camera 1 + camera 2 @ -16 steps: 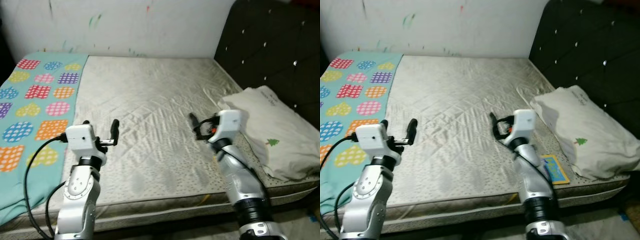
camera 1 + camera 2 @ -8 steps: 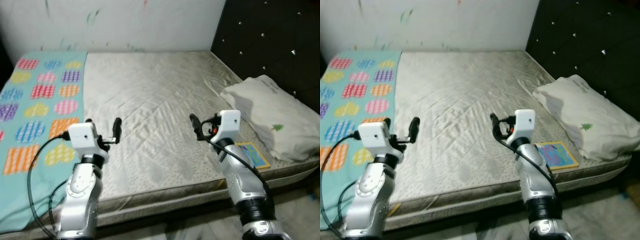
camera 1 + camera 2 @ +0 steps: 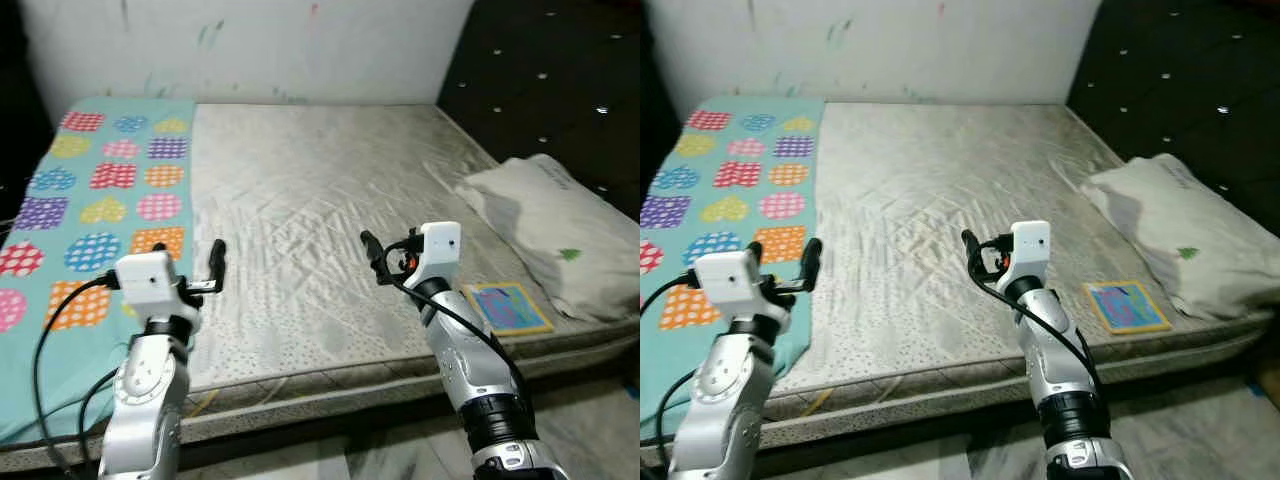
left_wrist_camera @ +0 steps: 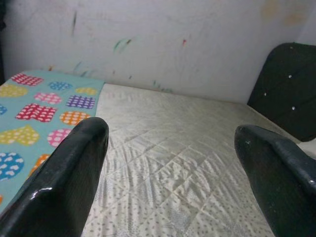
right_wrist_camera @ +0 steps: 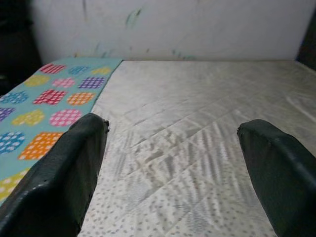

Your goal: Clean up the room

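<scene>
Both grippers hang over the near edge of the bed, fingers parted and holding nothing. From the left eye view, the left gripper (image 3: 205, 268) sits above the seam where the teal blanket (image 3: 90, 200) meets the bare mattress (image 3: 320, 190); the right gripper (image 3: 378, 258) is raised over the middle of the mattress. A small picture book (image 3: 506, 307) lies flat near the mattress's front right corner, just beside a white pillow (image 3: 560, 240) whose far end is cut off by the frame. The dark headboard (image 3: 560, 90) runs behind it. The right eye view shows the same layout, with the book's cover too small to read. The left wrist view has two spread black fingers (image 4: 64, 182) framing the mattress and a wall (image 4: 163, 44) with faint coloured scribbles. The right wrist view likewise shows spread fingers (image 5: 59, 182) over wrinkled mattress and blanket.
</scene>
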You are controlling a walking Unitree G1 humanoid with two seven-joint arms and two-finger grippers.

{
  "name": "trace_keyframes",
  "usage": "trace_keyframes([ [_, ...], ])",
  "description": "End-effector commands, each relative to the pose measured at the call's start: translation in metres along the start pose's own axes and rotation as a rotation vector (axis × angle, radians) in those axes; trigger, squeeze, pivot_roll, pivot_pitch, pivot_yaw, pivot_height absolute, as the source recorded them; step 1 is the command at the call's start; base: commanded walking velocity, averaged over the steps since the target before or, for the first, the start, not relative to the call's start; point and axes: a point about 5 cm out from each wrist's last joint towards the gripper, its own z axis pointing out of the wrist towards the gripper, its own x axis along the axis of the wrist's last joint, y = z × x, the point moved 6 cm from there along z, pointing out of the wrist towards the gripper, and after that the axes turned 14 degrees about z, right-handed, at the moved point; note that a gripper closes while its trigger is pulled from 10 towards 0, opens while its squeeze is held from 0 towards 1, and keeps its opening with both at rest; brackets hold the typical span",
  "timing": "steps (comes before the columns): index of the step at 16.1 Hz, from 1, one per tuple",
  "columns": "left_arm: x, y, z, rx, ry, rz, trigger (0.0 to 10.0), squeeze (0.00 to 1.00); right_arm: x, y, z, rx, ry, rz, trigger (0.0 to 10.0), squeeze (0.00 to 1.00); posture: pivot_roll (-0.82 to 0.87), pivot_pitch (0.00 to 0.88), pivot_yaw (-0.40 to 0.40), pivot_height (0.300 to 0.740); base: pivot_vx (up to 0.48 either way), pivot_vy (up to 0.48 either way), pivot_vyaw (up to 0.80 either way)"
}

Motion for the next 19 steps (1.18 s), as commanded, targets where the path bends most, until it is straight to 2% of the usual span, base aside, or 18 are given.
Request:
trace_keyframes([
  [1, 0.005, -0.003, -0.003, -0.003, 0.013, 0.011, 10.0, 0.00, 0.010, 0.004, -0.003, -0.006, 0.033, -0.003, 10.0, 0.00, -0.01, 0.042, -0.076, 0.740, 0.322, 0.000, 0.00],
  [4, -0.001, -0.014, -0.010, 0.018, -0.009, 0.024, 10.0, 0.00, 0.007, 0.008, -0.010, -0.009, 0.027, -0.010, 10.0, 0.00, -0.01, 0.046, -0.078, 0.740, 0.328, 0.000, 0.00],
  [14, -0.001, -0.015, -0.009, 0.004, -0.020, 0.041, 10.0, 0.00, 0.010, 0.013, -0.020, -0.014, 0.022, -0.028, 10.0, 0.00, 0.00, 0.048, -0.072, 0.740, 0.323, 0.000, 0.00],
  [19, -0.001, -0.016, -0.009, 0.005, -0.024, 0.047, 10.0, 0.00, 0.007, 0.014, -0.021, -0.015, 0.013, -0.027, 10.0, 0.00, 0.00, 0.048, -0.070, 0.740, 0.000, 0.000, 0.00],
])
